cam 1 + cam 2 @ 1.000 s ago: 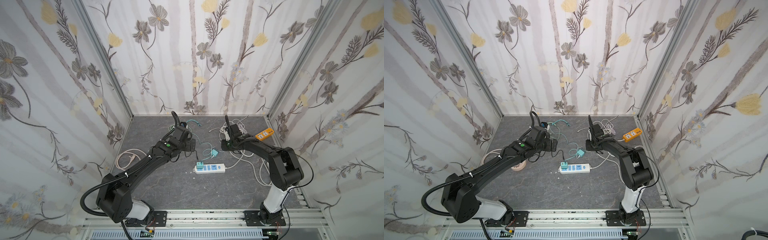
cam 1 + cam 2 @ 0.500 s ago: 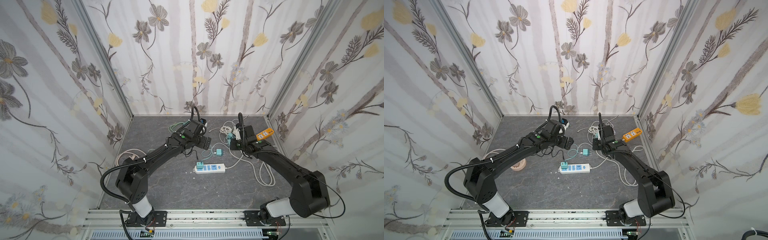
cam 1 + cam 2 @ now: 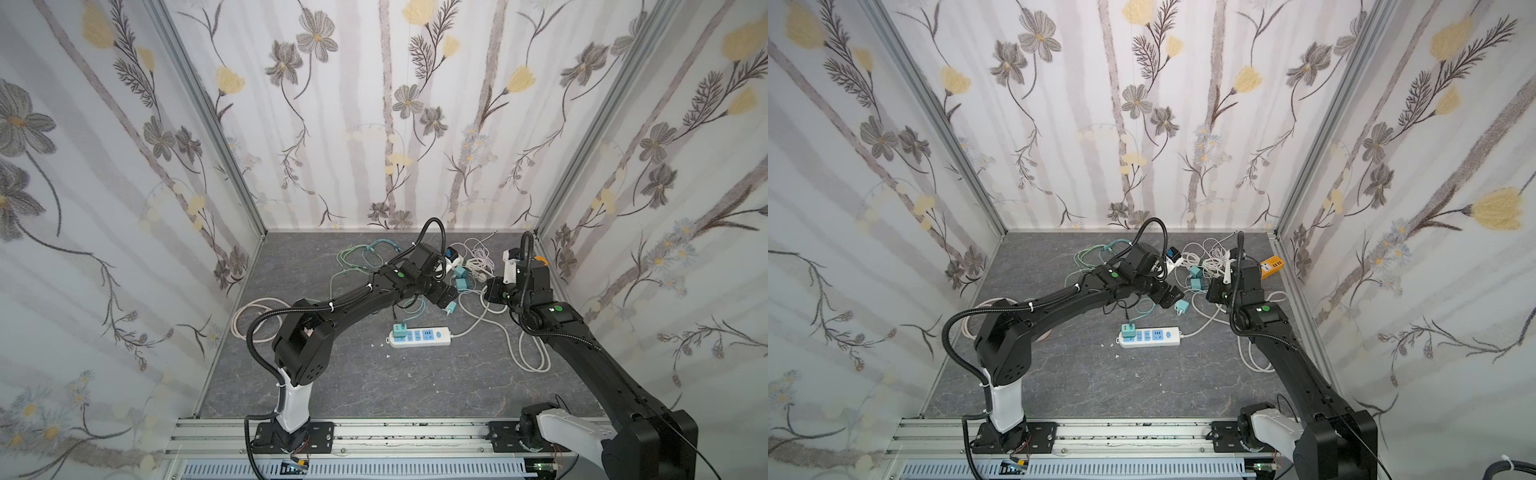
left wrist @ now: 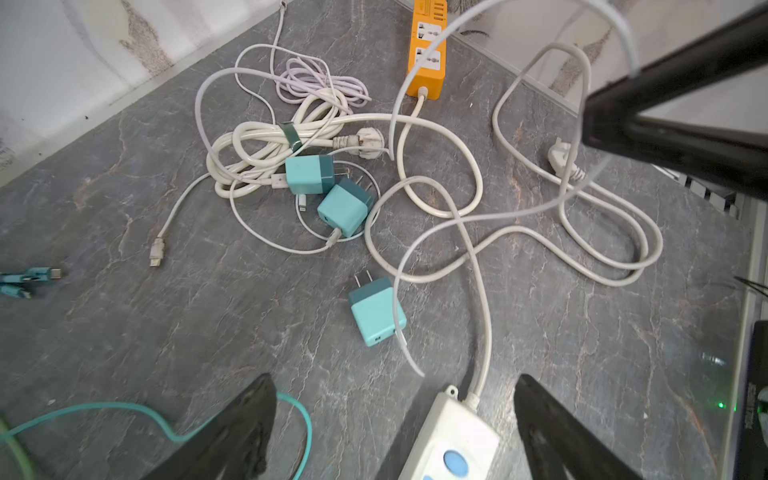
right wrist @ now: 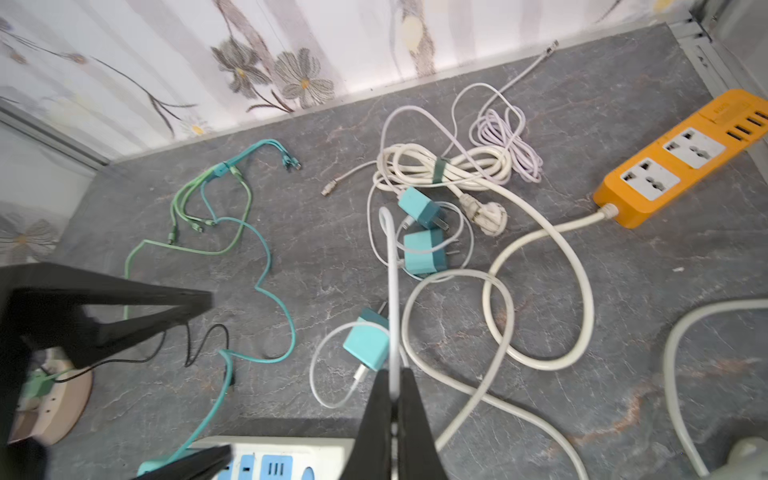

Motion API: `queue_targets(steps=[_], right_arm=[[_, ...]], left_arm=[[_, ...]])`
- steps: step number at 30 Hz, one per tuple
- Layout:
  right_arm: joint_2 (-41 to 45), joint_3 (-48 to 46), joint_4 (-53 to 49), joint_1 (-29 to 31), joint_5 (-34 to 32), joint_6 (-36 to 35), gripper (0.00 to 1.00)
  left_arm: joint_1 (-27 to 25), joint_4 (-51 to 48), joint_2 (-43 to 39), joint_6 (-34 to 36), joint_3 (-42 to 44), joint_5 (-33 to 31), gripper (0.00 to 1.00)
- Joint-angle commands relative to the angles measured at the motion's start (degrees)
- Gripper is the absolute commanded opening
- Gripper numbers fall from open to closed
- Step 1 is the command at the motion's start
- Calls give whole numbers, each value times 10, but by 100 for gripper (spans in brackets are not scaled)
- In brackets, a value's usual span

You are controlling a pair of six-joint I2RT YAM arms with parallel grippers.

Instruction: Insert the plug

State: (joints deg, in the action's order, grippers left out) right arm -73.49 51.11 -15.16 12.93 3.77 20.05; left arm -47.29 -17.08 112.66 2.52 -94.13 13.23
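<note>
- The white power strip was cut off by the left wrist view's edge, so only one end showed.
- The orange power strip was mostly hidden behind the right arm.
- The thin white cable was lost from sight between the pinched-together fingers of the right gripper.
- A round beige object was too blurred to identify.

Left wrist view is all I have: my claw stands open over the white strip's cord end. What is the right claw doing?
Observer: The right claw is shut on a thin white cable.
Operator: Is any socket on the strip taken?
Observer: Yes. A teal charger is plugged into the strip at the end away from the cord.
Operator: What else am I missing?
Observer: A green and teal cable bundle lies near the back wall.
</note>
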Motion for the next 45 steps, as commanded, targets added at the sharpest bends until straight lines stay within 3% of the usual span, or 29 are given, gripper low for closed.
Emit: queue_targets(steps=[1,4,9,13,17,19,23,25,28,30,33,37,41,45], right_arm=[[-3,12,48,-1,36,8,4],[-8,20,63,-1,33,18,4],[-13,53,69,-12,37,20,3],[-23,75,68,-15,79,-7,4],[-23,80,74,-16,103,-11,4],[-23,79,79,-16,105,-8,4],[-25,79,77,-19,102,-8,5],[-26,78,71,-23,109,-16,7],[-26,73,59,-28,139,-44,25],[-22,65,46,-29,154,-73,42],[-5,49,19,-29,171,-144,57],[37,3,18,-35,200,-213,65],[88,-69,76,-29,347,-320,67],[112,-138,152,-8,357,-403,68]], left_arm=[[-1,1,31,-81,-33,-20,86],[-7,18,45,-107,-30,-33,85],[-13,89,39,-36,31,36,88],[-18,58,66,4,-4,-15,86],[-18,49,96,-4,-46,-55,76],[-18,50,106,-14,-56,-47,65],[-19,30,111,-26,-68,-37,26],[-19,17,104,-26,-69,-35,14],[-19,-7,89,-35,-72,-42,0],[-19,-22,81,-47,-77,-48,0],[-18,-48,71,-69,-93,-46,0],[-15,-77,58,-107,-126,-34,0],[-6,-125,55,-162,-188,-26,0],[6,-176,61,-218,-260,13,0]])
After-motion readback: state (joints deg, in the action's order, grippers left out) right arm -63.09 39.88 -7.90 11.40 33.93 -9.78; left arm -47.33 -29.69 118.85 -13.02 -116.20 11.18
